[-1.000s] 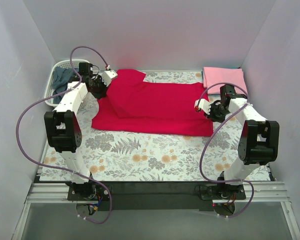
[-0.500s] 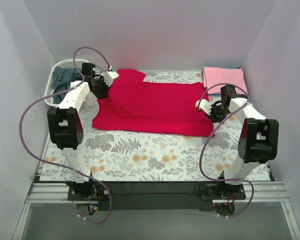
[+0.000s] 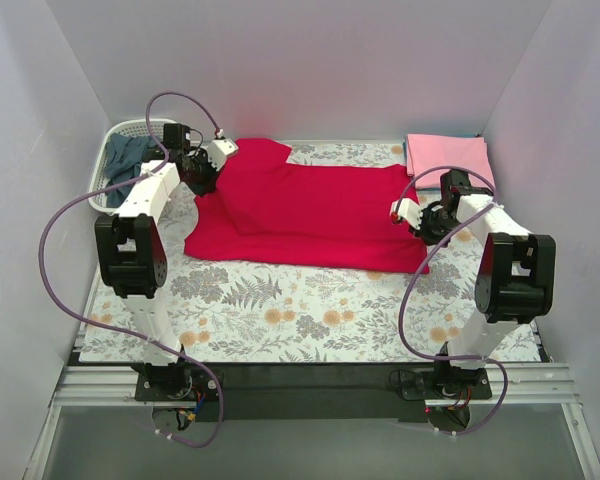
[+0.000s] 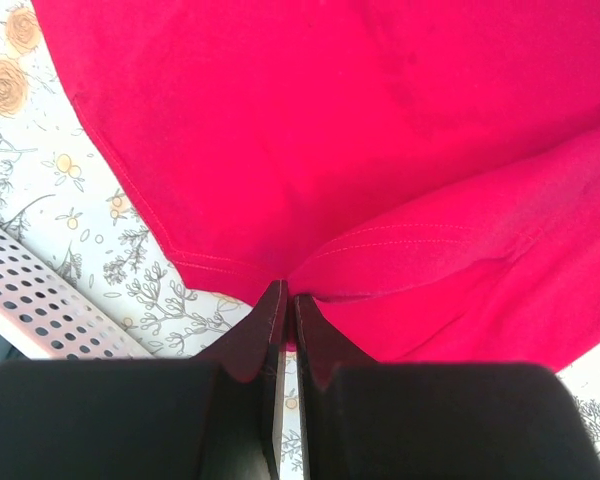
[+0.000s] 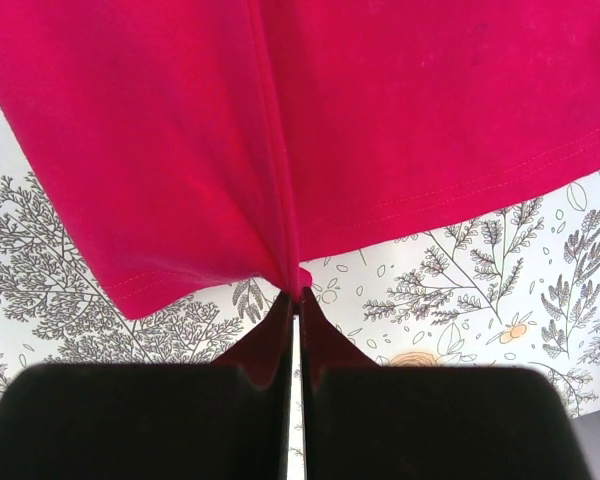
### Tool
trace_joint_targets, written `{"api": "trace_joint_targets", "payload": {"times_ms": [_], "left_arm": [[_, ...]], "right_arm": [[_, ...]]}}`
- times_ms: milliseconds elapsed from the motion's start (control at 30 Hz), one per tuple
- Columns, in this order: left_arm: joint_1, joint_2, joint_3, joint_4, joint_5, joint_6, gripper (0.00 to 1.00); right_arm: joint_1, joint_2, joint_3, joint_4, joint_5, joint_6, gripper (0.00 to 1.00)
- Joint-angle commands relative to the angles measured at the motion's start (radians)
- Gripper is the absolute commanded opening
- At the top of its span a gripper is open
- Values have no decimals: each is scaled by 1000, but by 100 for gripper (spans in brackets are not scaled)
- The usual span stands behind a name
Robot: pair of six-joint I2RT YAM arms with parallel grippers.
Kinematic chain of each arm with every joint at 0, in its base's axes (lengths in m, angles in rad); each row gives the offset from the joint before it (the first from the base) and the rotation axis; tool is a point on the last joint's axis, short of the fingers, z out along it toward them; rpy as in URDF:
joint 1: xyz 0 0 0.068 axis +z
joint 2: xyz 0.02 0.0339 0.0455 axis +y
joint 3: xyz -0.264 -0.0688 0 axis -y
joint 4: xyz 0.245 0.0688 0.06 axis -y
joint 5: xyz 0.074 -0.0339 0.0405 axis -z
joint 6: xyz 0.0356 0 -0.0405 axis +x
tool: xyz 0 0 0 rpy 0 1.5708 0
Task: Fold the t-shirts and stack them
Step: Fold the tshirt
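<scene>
We are mid-fold on the red shirt, spread over the middle of the floral cloth. Our left gripper is pinched tight on a shirt edge toward the cloth's far-left corner; our right gripper clamps the hem near the cloth's right side. Next, we judge, both must lower a little and let go.

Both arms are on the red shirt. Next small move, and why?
Probably lower both grippers together a little, then open the jaws. The left gripper and right gripper each pinch an edge of the red t-shirt at opposite ends, while most of it lies flat on the floral cloth; that edge has already been carried over, so letting go should lay it down.
</scene>
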Motion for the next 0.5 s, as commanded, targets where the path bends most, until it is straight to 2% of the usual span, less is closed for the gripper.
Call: {"api": "trace_joint_targets", "payload": {"times_ms": [0, 333, 367, 400, 433, 467], "left_arm": [[-3, 10, 50, 21, -4, -7, 0], [-3, 40, 59, 48, -16, -44, 0], [-3, 45, 65, 56, -19, -61, 4], [-2, 53, 99, 48, -19, -99, 19], [2, 62, 120, 33, -13, -116, 25], [8, 62, 145, -5, -1, -133, 29]], "right_arm": [[-5, 13, 44, 9, 5, 7, 1], [-5, 46, 53, 41, 33, 42, 1], [-5, 59, 59, 41, 48, 51, 6], [-5, 66, 76, 42, 59, 65, 13], [-7, 69, 85, 41, 68, 96, 26], [-8, 67, 98, 38, 82, 123, 45]]}}
